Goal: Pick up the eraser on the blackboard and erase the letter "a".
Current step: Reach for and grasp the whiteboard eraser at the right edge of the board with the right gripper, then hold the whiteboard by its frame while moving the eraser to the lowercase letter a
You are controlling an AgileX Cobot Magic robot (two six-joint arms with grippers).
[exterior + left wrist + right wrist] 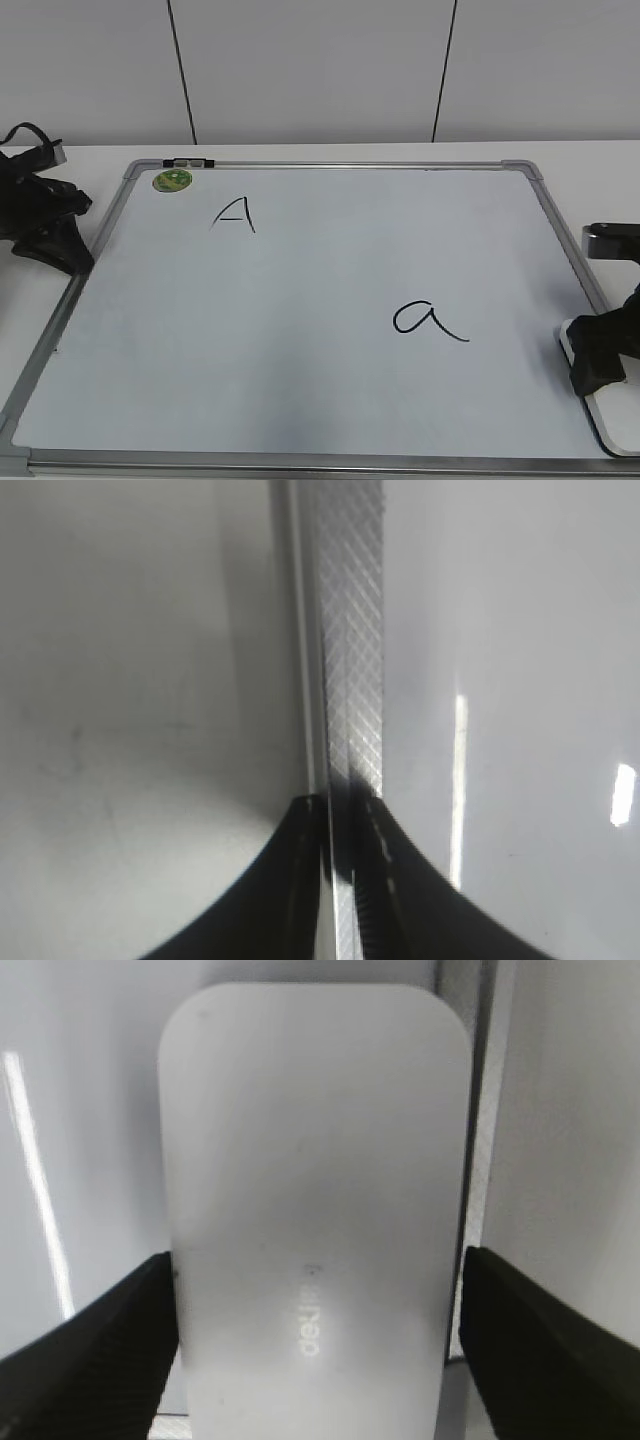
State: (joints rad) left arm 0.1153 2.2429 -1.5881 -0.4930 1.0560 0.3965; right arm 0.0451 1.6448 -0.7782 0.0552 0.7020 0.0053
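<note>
The white eraser (602, 412) lies at the blackboard's (320, 290) lower right corner, partly over the frame. My right gripper (598, 365) sits on it. In the right wrist view the eraser (310, 1180) fills the frame, grey lettering up, with my right gripper's (320, 1360) black fingers against both long sides. The lowercase letter "a" (428, 320) is written right of the board's middle, left of the eraser. My left gripper (55, 240) rests at the board's left edge. In the left wrist view its fingers (345, 880) are together over the metal frame (355, 630).
A capital "A" (233, 214) is written at the board's upper left, beside the round green sticker (171, 180). A small black and white clip (188, 162) sits on the top frame. The board lies on a white table (320, 152) before a white wall.
</note>
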